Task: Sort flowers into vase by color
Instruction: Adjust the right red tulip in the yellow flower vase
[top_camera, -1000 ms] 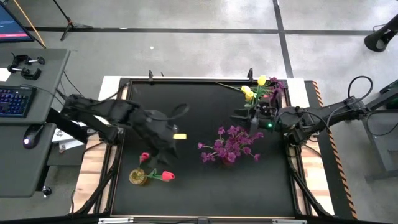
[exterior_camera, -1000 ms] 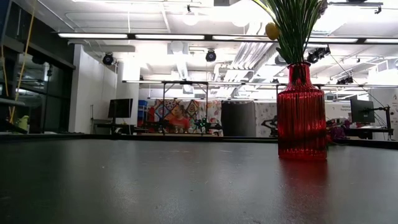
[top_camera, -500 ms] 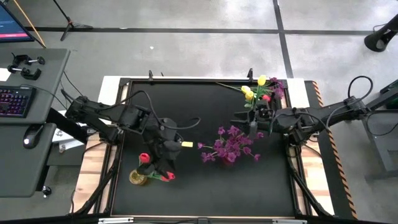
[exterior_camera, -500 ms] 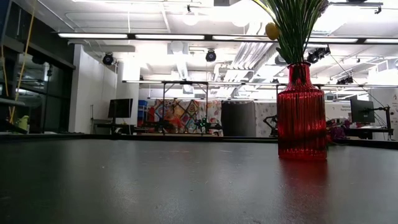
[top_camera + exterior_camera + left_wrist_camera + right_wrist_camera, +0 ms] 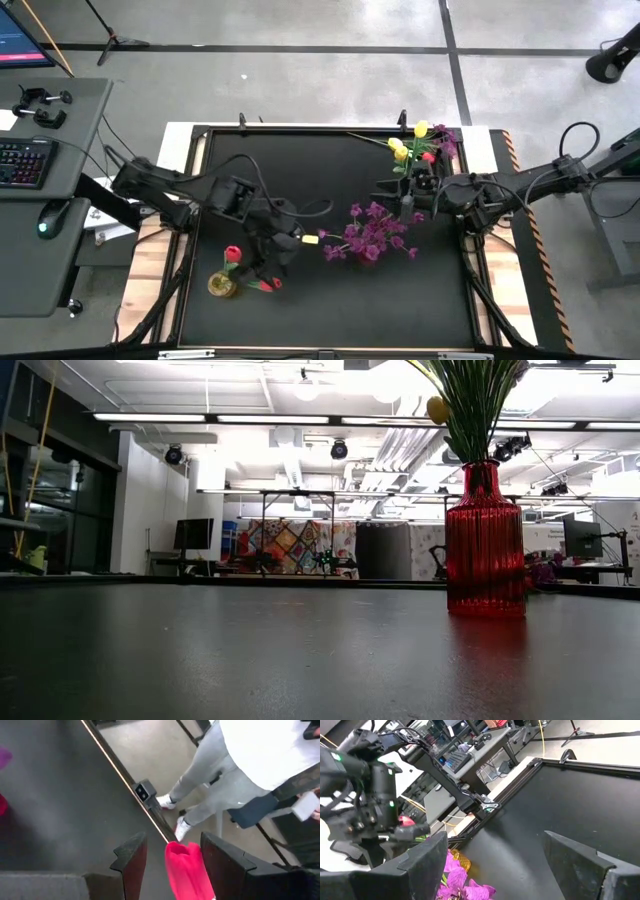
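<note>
red tulip (image 5: 187, 870) sits between the left gripper (image 5: 268, 270)'s fingers, looks clamped, near the small yellow vase (image 5: 222, 286) which already holds another red one (image 5: 232, 254). the arm only shifted a little within the last second, so probably lining up the drop. right gripper (image 5: 515, 865) is spread wide, empty, by the purple sprays (image 5: 368, 230).

left tool (image 5: 170, 857) around red tulip (image 5: 189, 870)

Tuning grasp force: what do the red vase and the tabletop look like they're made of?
Red vase: likely glass, possibly clear plastic. It is translucent red with vertical ribs, glossy highlights, and stems showing faintly through the neck. Tabletop: a dark matte sheet, maybe rubber or laminate. It gives only a soft, blurred red reflection under the vase.
</note>
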Action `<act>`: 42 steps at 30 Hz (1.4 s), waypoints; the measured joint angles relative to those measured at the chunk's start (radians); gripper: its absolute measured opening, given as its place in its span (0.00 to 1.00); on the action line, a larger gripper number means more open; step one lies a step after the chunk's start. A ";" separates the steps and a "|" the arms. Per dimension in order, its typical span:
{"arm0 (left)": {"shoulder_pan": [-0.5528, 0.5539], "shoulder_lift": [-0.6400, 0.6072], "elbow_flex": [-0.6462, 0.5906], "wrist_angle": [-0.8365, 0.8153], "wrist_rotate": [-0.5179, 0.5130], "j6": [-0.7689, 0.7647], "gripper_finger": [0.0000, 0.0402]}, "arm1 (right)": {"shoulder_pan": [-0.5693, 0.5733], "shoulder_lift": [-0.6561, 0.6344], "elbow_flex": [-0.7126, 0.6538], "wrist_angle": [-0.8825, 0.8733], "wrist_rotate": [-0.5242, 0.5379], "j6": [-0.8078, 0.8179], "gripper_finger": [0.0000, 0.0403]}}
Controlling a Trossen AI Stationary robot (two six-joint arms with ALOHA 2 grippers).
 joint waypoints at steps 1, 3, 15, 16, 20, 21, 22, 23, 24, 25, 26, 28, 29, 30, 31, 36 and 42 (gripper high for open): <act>0.000 0.010 0.000 0.000 0.015 0.000 0.43 | 0.000 0.000 0.000 -0.001 0.000 0.000 0.77; 0.000 0.025 -0.001 -0.001 0.060 0.001 0.43 | 0.000 0.000 0.000 -0.003 0.000 0.000 0.77; 0.000 0.042 -0.001 -0.040 0.123 -0.004 0.43 | 0.000 0.000 0.000 -0.026 0.000 0.005 0.77; 0.000 0.042 -0.001 -0.057 0.123 -0.004 0.43 | 0.000 0.000 0.000 -0.030 0.000 0.005 0.77; 0.000 0.042 -0.001 -0.128 0.123 -0.003 0.43 | 0.000 0.000 0.000 -0.039 0.001 0.008 0.77; 0.000 0.042 -0.001 -0.145 0.123 -0.003 0.42 | 0.000 0.000 0.000 -0.038 0.001 0.008 0.77; 0.000 0.040 -0.001 -0.159 0.122 -0.004 0.42 | 0.000 0.000 0.000 -0.038 0.001 0.008 0.77; 0.000 0.035 -0.001 -0.173 0.122 -0.010 0.41 | 0.000 0.000 0.000 -0.039 0.004 0.008 0.77; 0.000 0.030 -0.001 -0.183 0.122 -0.012 0.41 | 0.000 0.000 0.000 -0.040 0.010 0.008 0.77; 0.000 0.023 -0.001 -0.187 0.122 -0.018 0.40 | 0.000 0.000 0.000 -0.041 0.012 0.008 0.77; 0.000 0.016 -0.001 -0.187 0.122 -0.023 0.40 | 0.000 0.000 0.000 -0.042 0.016 0.008 0.77; 0.000 0.001 -0.001 -0.185 0.122 -0.027 0.38 | 0.000 0.000 0.000 -0.042 0.019 0.008 0.77; 0.000 -0.009 -0.001 -0.185 0.121 -0.027 0.38 | 0.000 0.000 0.000 -0.042 0.022 0.008 0.77; 0.000 -0.019 -0.001 -0.185 0.120 -0.027 0.37 | 0.000 0.000 0.000 -0.042 0.026 0.008 0.77; 0.000 -0.030 -0.001 -0.185 0.120 -0.028 0.36 | 0.000 0.000 0.000 -0.042 0.028 0.008 0.77; 0.000 -0.084 0.000 -0.185 0.115 -0.079 0.31 | 0.000 0.000 0.000 -0.041 0.045 0.016 0.77; -0.008 -0.141 0.000 -0.193 0.109 -0.145 0.28 | 0.000 0.000 0.000 -0.041 0.045 0.037 0.77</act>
